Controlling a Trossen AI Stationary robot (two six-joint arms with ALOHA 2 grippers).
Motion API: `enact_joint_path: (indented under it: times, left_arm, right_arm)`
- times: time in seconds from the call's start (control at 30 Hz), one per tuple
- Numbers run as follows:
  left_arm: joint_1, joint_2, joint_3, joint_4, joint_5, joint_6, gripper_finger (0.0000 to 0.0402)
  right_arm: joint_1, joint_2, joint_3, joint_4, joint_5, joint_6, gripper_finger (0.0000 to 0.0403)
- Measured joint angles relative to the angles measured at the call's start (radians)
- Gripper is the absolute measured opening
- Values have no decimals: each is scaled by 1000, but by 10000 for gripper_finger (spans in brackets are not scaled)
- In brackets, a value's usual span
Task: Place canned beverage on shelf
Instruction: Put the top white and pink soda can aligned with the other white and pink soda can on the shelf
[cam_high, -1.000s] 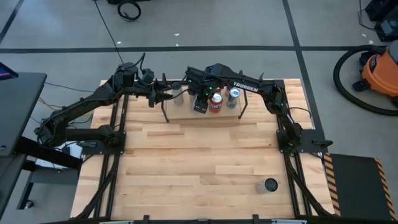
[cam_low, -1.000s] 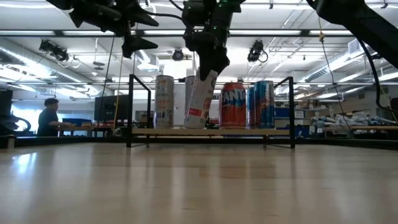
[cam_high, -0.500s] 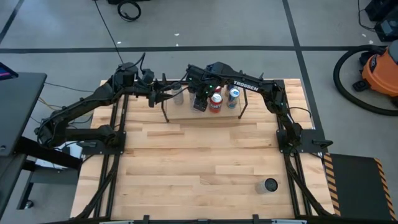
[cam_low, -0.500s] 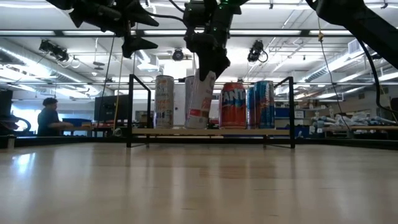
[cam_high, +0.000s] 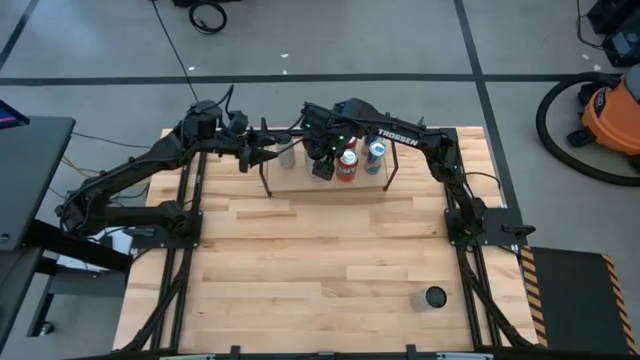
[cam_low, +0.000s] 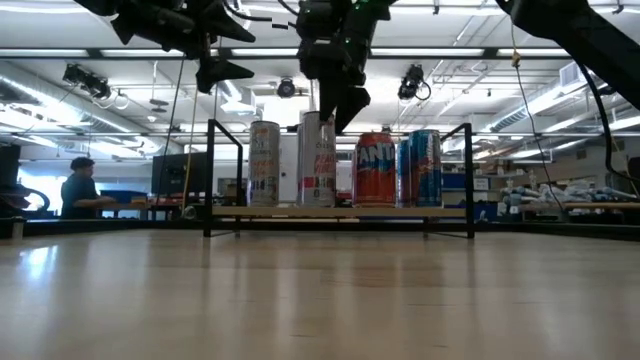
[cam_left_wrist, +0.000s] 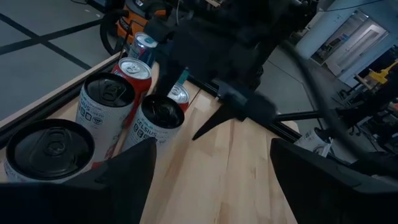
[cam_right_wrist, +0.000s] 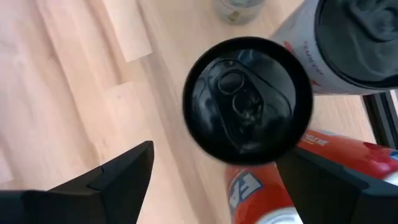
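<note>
The shelf stands at the table's far middle and bears several cans. A white can with red print stands upright on its board, between a tall white can and an orange can. Its dark top fills the right wrist view. My right gripper hangs just above that can, pointing down and open, a finger on either side of its top. My left gripper waits open in the air at the shelf's left end, with nothing between its fingers.
A blue can stands at the shelf's right end. One more can stands upright on the table near the front right corner. Bare wood lies between the shelf and the near edge. A person sits in the room behind the table.
My right gripper has opened and let go of the white can with red print. The can leaned toward the orange can a second ago, its top in the fingers. Now it stands upright on the shelf board. The gripper has stayed above it.
</note>
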Motion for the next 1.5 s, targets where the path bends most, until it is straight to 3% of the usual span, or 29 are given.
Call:
enact_joint_path:
  times: [0.7,0.97,1.1,1.33,1.5]
  left_arm:
    - [0,0,0,-1,0,-2,316]
    - [0,0,0,-1,0,1,316]
    - [0,0,0,-1,0,2,316]
    - [0,0,0,-1,0,1,316]
    - [0,0,0,-1,0,1,316]
  right_arm:
    - [0,-31,1,66,-13,20,340]
    - [6,-31,1,8,-119,112,340]
    - [20,-39,0,4,-108,124,340]
    - [20,-95,1,116,-81,121,340]
    - [6,-90,1,183,-83,30,340]
